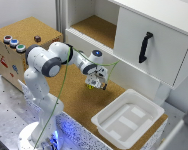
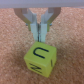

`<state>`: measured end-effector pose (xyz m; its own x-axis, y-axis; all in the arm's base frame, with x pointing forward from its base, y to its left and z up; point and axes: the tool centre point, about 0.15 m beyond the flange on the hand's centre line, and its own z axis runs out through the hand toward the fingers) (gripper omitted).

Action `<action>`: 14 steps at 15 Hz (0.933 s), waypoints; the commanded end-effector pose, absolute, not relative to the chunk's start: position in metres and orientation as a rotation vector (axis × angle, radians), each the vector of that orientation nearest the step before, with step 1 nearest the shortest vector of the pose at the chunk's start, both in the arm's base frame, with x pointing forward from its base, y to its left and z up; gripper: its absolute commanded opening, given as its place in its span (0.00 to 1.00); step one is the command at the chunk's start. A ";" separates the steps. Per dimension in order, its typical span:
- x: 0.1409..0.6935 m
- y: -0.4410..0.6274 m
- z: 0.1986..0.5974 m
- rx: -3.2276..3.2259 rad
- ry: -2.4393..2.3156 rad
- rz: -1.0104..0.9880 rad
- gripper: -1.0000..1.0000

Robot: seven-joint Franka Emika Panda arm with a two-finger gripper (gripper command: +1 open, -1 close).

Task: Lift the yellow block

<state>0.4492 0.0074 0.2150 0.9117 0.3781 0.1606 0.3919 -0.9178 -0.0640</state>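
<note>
- While the arm reaches over the cork surface, the gripper hangs near the white bin, on the exterior view's upper left of it.
- The bin looks empty, as far as the blur allows.
- In the wrist view the fingers stand narrow, just behind the yellow block; whether they clasp it I cannot tell.
- The block bears a dark "U".

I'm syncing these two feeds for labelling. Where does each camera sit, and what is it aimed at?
Exterior view: off the arm, raised, looking down at the cork table, white tub and the whole arm.
Wrist view: on the wrist, looking along the fingers at the yellow block.
Shared: gripper and block; whether the jaws grip it is unclear.
</note>
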 end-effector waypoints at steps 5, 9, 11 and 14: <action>0.437 0.007 0.248 -2.992 -0.571 -0.234 1.00; 0.437 0.007 0.248 -2.992 -0.571 -0.234 1.00; 0.437 0.007 0.248 -2.992 -0.571 -0.234 1.00; 0.437 0.007 0.248 -2.992 -0.571 -0.234 1.00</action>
<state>0.4421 0.0095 0.2435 0.9138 0.3656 0.1770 0.3828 -0.9208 -0.0742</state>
